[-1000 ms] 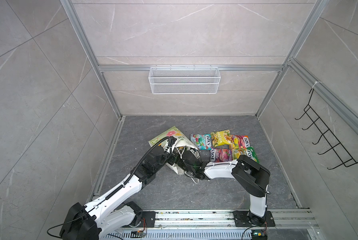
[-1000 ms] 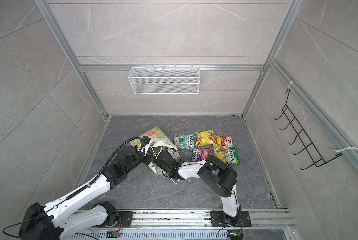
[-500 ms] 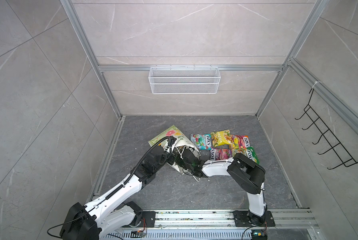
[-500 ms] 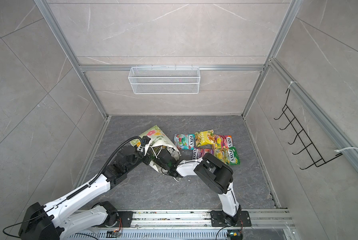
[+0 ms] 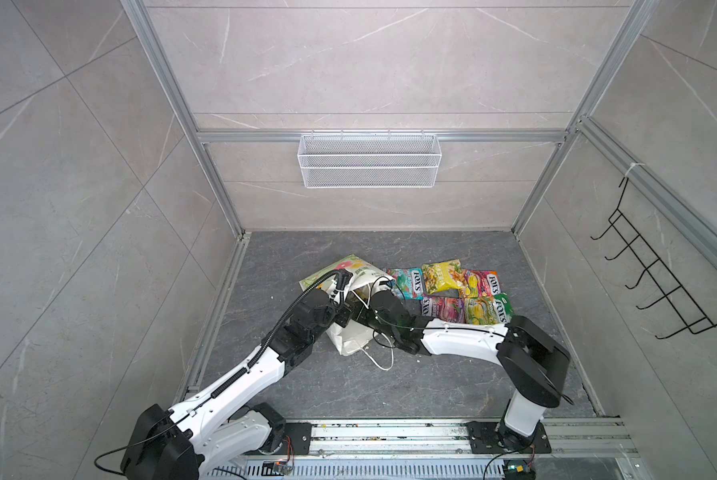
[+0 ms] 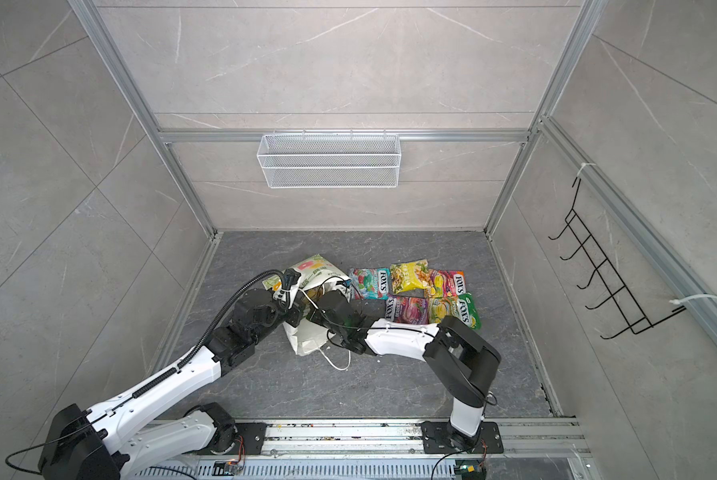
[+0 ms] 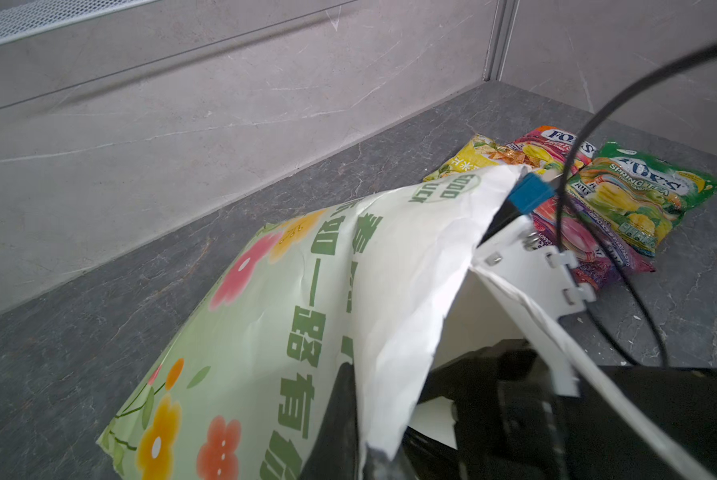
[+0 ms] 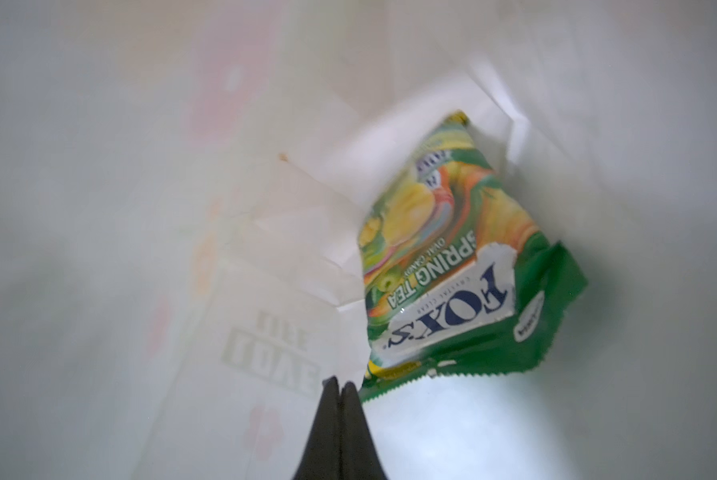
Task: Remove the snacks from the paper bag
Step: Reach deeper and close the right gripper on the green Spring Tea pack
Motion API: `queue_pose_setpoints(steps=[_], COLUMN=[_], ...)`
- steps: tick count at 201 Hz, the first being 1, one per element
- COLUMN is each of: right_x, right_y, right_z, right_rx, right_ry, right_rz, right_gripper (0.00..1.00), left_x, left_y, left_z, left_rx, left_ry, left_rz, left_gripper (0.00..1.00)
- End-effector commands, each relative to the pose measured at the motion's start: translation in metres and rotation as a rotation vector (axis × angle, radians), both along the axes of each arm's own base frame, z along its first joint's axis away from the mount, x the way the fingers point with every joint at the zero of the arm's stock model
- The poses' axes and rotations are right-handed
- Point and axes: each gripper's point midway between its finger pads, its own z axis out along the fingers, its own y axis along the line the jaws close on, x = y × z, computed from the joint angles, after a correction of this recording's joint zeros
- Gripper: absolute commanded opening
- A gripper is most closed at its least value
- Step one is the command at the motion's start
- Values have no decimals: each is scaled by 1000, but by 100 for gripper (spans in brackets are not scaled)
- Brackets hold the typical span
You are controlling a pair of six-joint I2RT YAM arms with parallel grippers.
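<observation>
The paper bag [image 5: 350, 270] [image 6: 313, 270] lies on its side on the grey floor, mouth towards the arms. My left gripper [image 7: 369, 432] is shut on the bag's white rim [image 7: 394, 332] and holds the mouth up. My right gripper [image 8: 340, 384] is deep inside the bag, its two fingers pressed together with nothing between them. A green FOX'S snack packet [image 8: 452, 266] lies inside, its corner just beside the fingertips. In both top views several snacks lie on the floor right of the bag, among them teal-red [image 5: 406, 283], yellow [image 5: 442, 275] and green [image 5: 487, 309].
A white wire basket [image 5: 369, 160] hangs on the back wall and a black hook rack [image 5: 656, 282] on the right wall. The bag's white cord handle [image 5: 379, 361] trails on the floor. A black cable [image 7: 564, 187] crosses the left wrist view.
My right gripper's jaws have closed inside the bag. The right arm's elbow has swung a little to the right. The left gripper keeps its hold on the rim.
</observation>
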Motion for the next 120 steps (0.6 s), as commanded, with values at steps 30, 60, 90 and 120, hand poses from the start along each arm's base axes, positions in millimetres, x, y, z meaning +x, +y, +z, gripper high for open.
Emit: queue_pose_setpoints(steps=[30, 60, 90, 120], right_x=[-14, -19, -16, -14], right_y=[-17, -1, 1, 10], right_z=[-17, -38, -52, -57], right_rx=[-139, -93, -68, -32], right_ry=[44, 137, 201, 256], right_rz=[36, 64, 24, 9], right_gripper=[4, 17, 35, 44], left_x=[10, 6, 2, -1], left_y=[-1, -10, -14, -16], left_z=[12, 12, 11, 9], left_rx=[-26, -44, -47, -52], left_ry=[-1, 1, 7, 13], left_rz=[34, -16, -46, -65], left_gripper=[0, 0, 0, 0])
